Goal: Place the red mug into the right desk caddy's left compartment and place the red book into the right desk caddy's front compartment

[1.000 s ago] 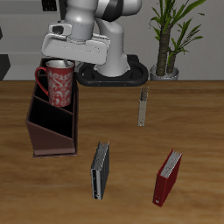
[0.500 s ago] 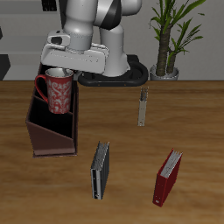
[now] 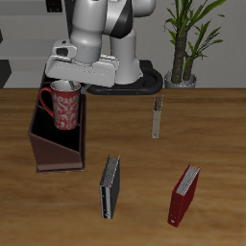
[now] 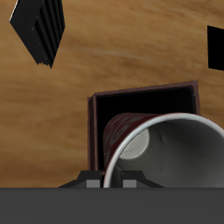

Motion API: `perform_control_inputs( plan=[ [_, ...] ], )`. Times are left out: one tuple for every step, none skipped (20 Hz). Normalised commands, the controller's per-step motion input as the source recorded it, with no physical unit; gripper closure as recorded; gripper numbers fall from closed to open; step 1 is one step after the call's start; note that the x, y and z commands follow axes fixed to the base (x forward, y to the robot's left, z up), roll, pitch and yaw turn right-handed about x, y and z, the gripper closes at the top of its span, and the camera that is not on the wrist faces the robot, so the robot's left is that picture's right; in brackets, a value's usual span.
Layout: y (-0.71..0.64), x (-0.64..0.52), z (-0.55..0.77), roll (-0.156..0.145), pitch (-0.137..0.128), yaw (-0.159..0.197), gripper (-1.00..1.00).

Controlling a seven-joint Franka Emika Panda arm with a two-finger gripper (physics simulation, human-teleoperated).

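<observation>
My gripper (image 3: 67,86) is shut on the rim of the red mug (image 3: 63,108), which hangs upright with its handle pointing away from the arm. The mug's lower part is down between the walls at the front end of the right desk caddy (image 3: 50,144), a dark maroon box. In the wrist view the mug's white inside (image 4: 171,157) sits over one dark section of the caddy (image 4: 144,93); I cannot tell if it touches the floor. The red book (image 3: 184,195) lies near the table's front edge, far from the caddy and apart from the gripper.
A dark grey-black book (image 3: 110,185) lies between the caddy and the red book; it also shows in the wrist view (image 4: 40,31). A small grey upright object (image 3: 155,120) stands mid-table. A potted plant (image 3: 184,43) is at the back.
The gripper has come down with the red mug, lowering it into the caddy's front end. The books have not moved.
</observation>
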Motion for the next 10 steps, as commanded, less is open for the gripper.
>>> perform_control_inputs(
  plan=[
    [-0.16, 0.05, 0.0, -0.05, -0.005, -0.105, 1.0],
    [0.05, 0.05, -0.04, -0.005, -0.014, -0.005, 1.0],
    [0.0, 0.03, -0.04, -0.02, -0.005, -0.027, 1.0],
    [-0.08, 0.05, -0.01, -0.042, -0.028, -0.081, 1.0],
    [0.13, 0.05, -0.13, 0.054, 0.045, -0.021, 1.0],
    [0.14, 0.0, 0.0, 0.0, 0.0, 0.0, 1.0],
    [-0.01, 0.04, -0.09, -0.031, 0.007, -0.025, 1.0],
    [0.14, 0.01, -0.06, -0.012, -0.009, 0.021, 1.0],
    [0.05, 0.05, -0.18, 0.06, 0.043, -0.04, 1.0],
    [-0.12, 0.09, -0.16, -0.018, 0.015, -0.003, 1.0]
  ],
)
